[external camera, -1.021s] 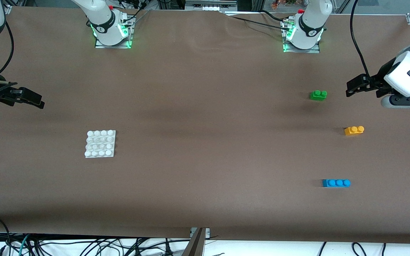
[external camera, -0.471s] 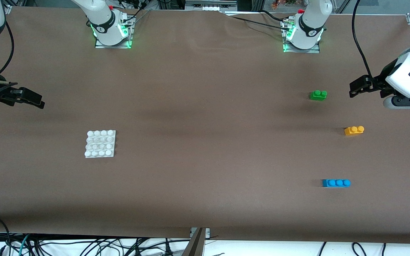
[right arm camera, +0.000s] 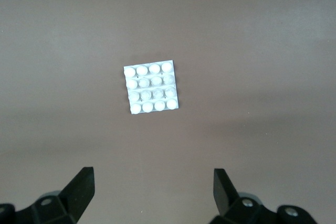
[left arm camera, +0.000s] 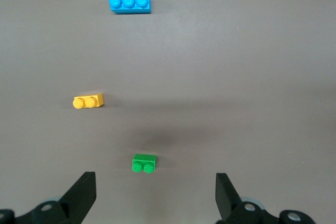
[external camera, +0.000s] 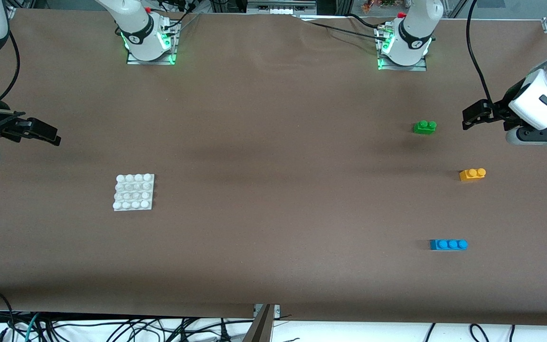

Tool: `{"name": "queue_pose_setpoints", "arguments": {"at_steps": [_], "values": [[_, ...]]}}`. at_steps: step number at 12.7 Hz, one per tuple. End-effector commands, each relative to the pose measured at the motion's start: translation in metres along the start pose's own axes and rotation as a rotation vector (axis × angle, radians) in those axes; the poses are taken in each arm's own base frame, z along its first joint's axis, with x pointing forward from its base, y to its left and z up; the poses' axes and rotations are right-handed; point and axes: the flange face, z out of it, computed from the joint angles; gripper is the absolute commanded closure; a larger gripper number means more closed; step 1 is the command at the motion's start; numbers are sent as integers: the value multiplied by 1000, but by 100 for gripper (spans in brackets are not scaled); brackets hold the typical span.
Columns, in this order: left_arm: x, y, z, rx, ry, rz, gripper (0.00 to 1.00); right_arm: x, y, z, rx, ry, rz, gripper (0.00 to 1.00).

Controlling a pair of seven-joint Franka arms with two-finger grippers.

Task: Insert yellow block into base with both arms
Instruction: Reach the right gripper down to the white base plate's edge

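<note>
Left gripper [external camera: 468, 116] hangs spread wide and empty over the left arm's end of the table, near the green brick [external camera: 425, 127]. The yellow block [external camera: 472, 174] sits untouched between that and the blue brick [external camera: 448, 244]. Right gripper [external camera: 48, 134] hovers spread too, the base [external camera: 134, 192] well apart, toward the right arm's end.

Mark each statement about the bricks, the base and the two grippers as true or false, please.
1. The yellow block already sits on the base. False: it lies on the table toward the left arm's end.
2. The left gripper is open and holds nothing. True.
3. The green brick is nearer to the front camera than the blue brick. False: it is farther.
4. The right gripper is open. True.
</note>
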Motion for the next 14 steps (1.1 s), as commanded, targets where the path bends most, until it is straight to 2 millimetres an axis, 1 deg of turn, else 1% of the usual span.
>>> {"name": "queue_pose_setpoints", "arguments": {"at_steps": [1,2,3,4,6,8,9,11,12,14], "values": [[0,0,-4,25,4,3,0,9,1,21,-19,-35,10,0],[0,0,-4,24,4,4,0,19,3,43,-24,-63,3,0],[0,1,-4,24,4,5,0,31,3,70,-30,-98,6,0],[0,1,-5,22,7,5,0,41,0,93,-31,-108,5,0],[1,0,-5,22,7,4,0,52,0,127,-33,-138,12,0],[1,1,-5,22,8,5,0,68,-2,165,-39,-125,13,0],[0,3,-6,22,10,8,0,73,0,179,-42,-115,25,0],[0,3,-5,20,8,8,0,77,7,206,-18,-64,45,0],[0,3,-6,20,10,8,0,76,14,224,17,-50,66,0],[1,0,-4,22,5,5,0,73,17,250,84,-18,70,0]]}}
